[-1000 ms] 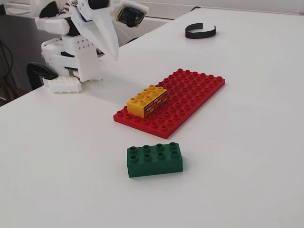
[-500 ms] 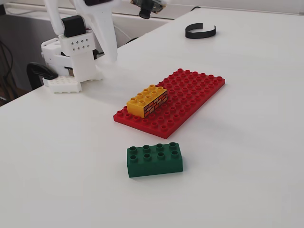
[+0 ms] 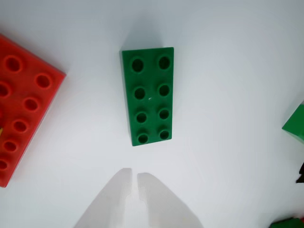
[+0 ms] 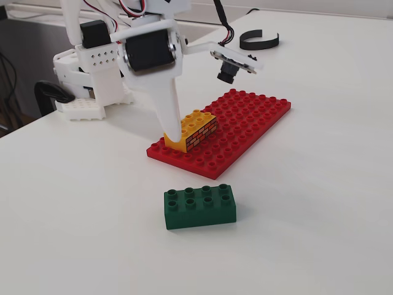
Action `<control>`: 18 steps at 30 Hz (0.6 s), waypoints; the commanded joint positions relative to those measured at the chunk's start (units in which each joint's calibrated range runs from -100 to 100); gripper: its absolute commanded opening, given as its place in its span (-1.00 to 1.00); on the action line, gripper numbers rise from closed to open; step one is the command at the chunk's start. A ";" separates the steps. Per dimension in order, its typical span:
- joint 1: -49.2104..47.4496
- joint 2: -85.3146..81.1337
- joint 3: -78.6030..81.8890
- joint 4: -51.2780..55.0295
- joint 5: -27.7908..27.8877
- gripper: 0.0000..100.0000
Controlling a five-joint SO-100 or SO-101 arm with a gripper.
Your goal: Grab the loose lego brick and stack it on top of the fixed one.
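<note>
- While the arm hangs over the white desk (image 4: 319, 203), the loose lego brick (image 4: 199, 208), a dark green plastic block with two rows of four studs, lies flat and alone in front of the baseplate, well clear of it, so nothing crowds a grasp.
- Its studs face up, which suits stacking as it lies.
- From the wrist view the green brick (image 3: 149, 96) runs lengthwise away from the white hand (image 3: 134, 178), so I judge the fingers would have to straddle its narrow width.
- The fixed one (image 4: 191, 130), a yellow block printed with an orange brick-wall pattern, is pressed onto the near corner of a large flat red studded baseplate (image 4: 245, 123), which should keep it from sliding when something is pushed down on it.
- The hand's two pale fingertips (image 3: 124, 176) sit almost together, only a thin slit between them; it is practically closed, empty, and touches no brick.
- It would need to open wide before coming down.
</note>
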 commanded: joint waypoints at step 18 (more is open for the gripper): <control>-0.67 22.69 -30.24 14.02 -0.58 -0.44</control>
